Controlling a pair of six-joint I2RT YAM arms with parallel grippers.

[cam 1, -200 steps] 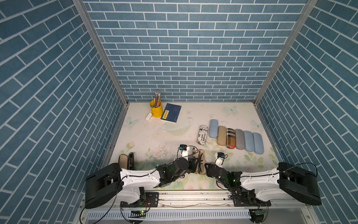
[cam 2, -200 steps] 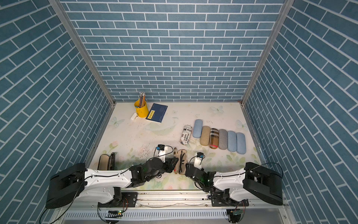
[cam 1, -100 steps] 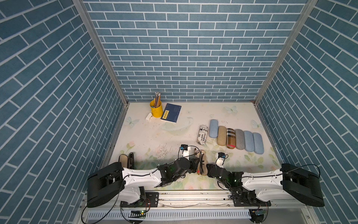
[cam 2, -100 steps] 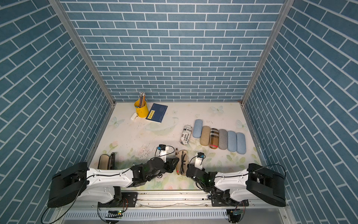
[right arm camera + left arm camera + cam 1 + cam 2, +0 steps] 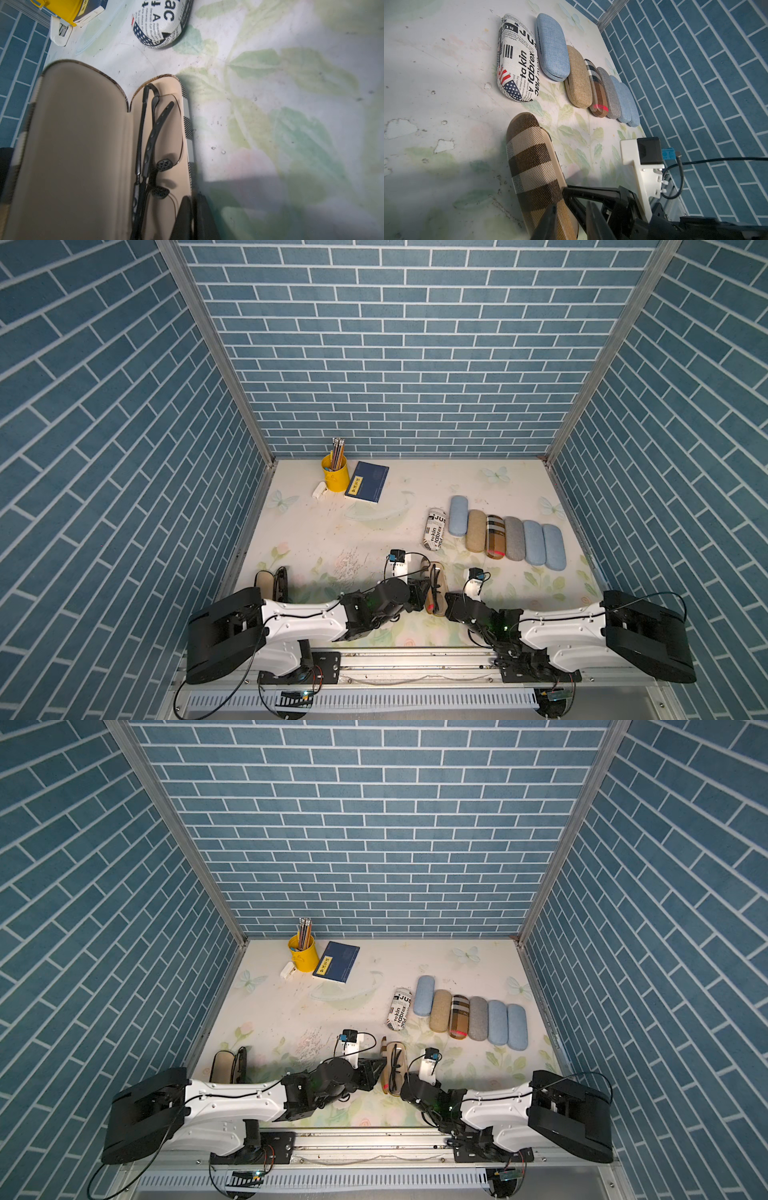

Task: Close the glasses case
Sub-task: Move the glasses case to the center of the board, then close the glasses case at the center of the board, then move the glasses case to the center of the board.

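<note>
The glasses case (image 5: pixel 435 587) (image 5: pixel 395 1067) is brown plaid and lies open at the table's front middle. Black glasses (image 5: pixel 149 141) lie in its beige base. The lid (image 5: pixel 533 162) (image 5: pixel 79 145) stands raised on the left side. My left gripper (image 5: pixel 419 595) (image 5: pixel 376 1069) (image 5: pixel 571 222) is part open around the lid's edge, one finger on the plaid outside and one inside. At the near end, my right gripper (image 5: pixel 446 605) (image 5: pixel 402 1088) (image 5: pixel 193 216) is shut on the base's thin right-hand wall.
A newspaper-print case (image 5: pixel 435 528) and a row of several closed cases (image 5: pixel 507 539) lie behind on the right. A yellow pencil cup (image 5: pixel 334 477) and a blue notebook (image 5: pixel 368 487) stand at the back. Another open case (image 5: pixel 272 587) sits at the front left.
My right gripper's jaws have closed onto the wall of the case's base. The left gripper has stayed part open at the lid, almost still.
</note>
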